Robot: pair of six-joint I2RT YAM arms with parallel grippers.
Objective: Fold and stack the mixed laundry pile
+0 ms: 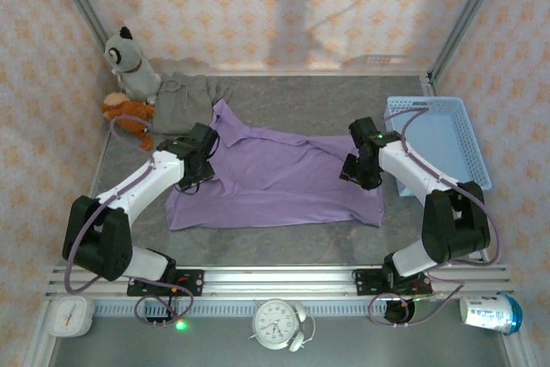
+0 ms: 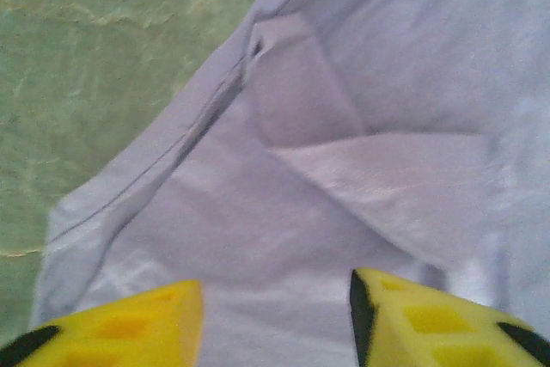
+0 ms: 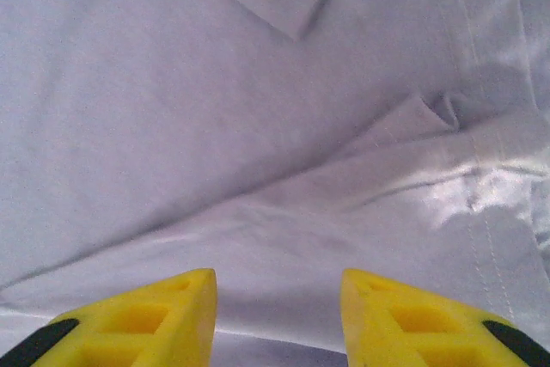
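The large lavender garment (image 1: 275,182) lies spread across the middle of the table. My left gripper (image 1: 194,180) hovers over its left edge, my right gripper (image 1: 356,174) over its right part. Seen from the left wrist, the left gripper (image 2: 275,324) is open above lavender cloth (image 2: 344,126) with a folded flap and a seam, nothing between the fingers. From the right wrist, the right gripper (image 3: 278,315) is open too, just above wrinkled lavender cloth (image 3: 215,109) near a hem. The small taupe garment (image 1: 182,99) lies crumpled at the back left, touching the lavender one's corner.
A light blue slatted basket (image 1: 440,139) stands at the right. A grey plush toy (image 1: 131,62) and an orange one (image 1: 129,114) sit at the back left by the wall. A clock (image 1: 277,324), a timer (image 1: 70,315) and a can (image 1: 490,312) lie beyond the front rail.
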